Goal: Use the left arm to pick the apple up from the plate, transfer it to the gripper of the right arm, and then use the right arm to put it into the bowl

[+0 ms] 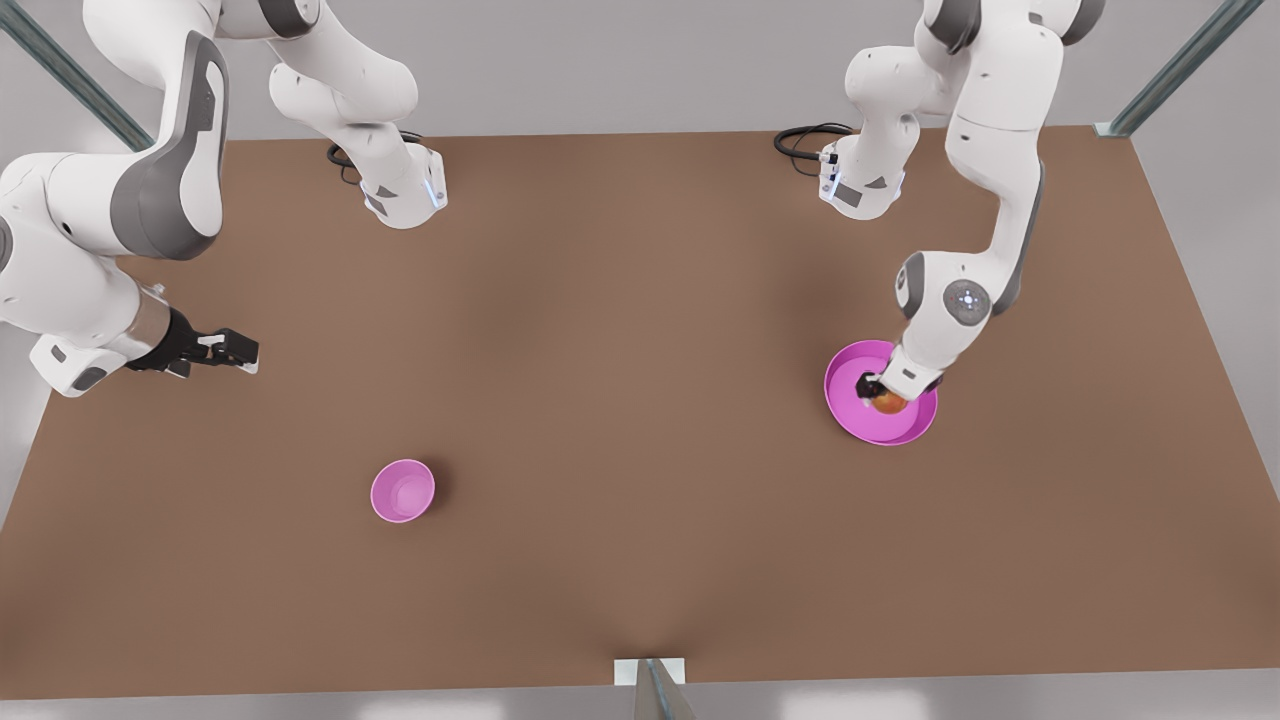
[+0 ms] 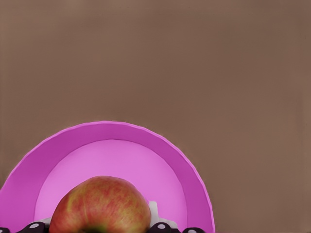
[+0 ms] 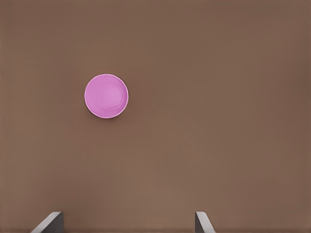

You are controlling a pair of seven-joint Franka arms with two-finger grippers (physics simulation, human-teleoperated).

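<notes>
From the front, the left tool (image 1: pixel 880 392) was down inside the plate (image 1: pixel 850 410) on the front view's right, at the apple (image 1: pixel 888 403); its dark fingers flanked the fruit, though I could not tell whether they had closed on it. The left wrist view gave what the front could not: the apple (image 2: pixel 99 206) sat on the plate's flat floor (image 2: pixel 112 155), red with yellow streaks, with finger parts (image 2: pixel 163 227) just beside it on either side. The low rim curved around beyond it, then bare bench (image 2: pixel 194 58).

The right tool (image 1: pixel 235 350) waited off at the front view's left, held above the bench (image 1: pixel 640 400), well apart from the bowl (image 1: pixel 403 491). Its wrist view looked straight down on the bowl (image 3: pixel 106 96), standing by itself, and showed two fingertips (image 3: pixel 48 223) spread wide with nothing between them.

The bench was a plain brown sheet, with pale grey floor around it and metal struts at the corners. Both arm bases stood along the far edge. The plate lay nearer the front view's right edge, and the wide middle between plate and bowl lay open.
</notes>
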